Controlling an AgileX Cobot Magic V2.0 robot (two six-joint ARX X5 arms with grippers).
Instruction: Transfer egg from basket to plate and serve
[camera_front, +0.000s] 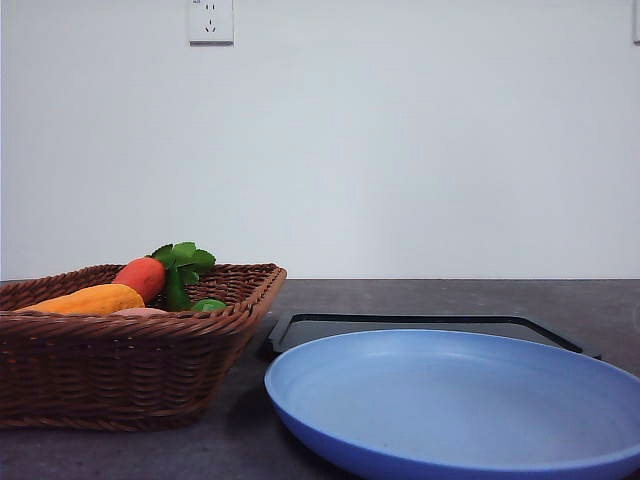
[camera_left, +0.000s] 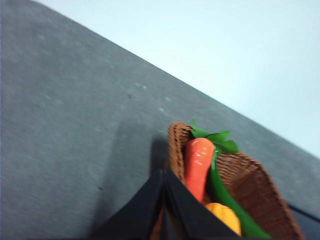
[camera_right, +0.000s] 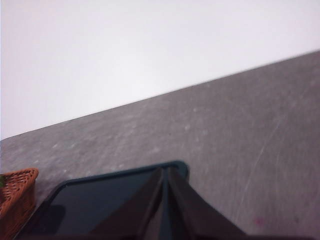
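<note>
1. Egg (camera_front: 140, 312) lies in basket (camera_front: 130, 350), left on bench (camera_front: 420, 295), barely visible behind rim
2. Plate (camera_front: 460, 410) right of basket, in front of black tray (camera_front: 400, 322)
3. Left pincer (camera_left: 164, 175) clenched, short of basket
4. Right pincer (camera_right: 165, 172) clenched, short of tray

A brown woven basket (camera_front: 130, 350), a plain light-blue plate (camera_front: 450, 410), a black tray (camera_front: 420, 325), and a speckled dark-grey table (camera_front: 450, 295) are seen.
</note>
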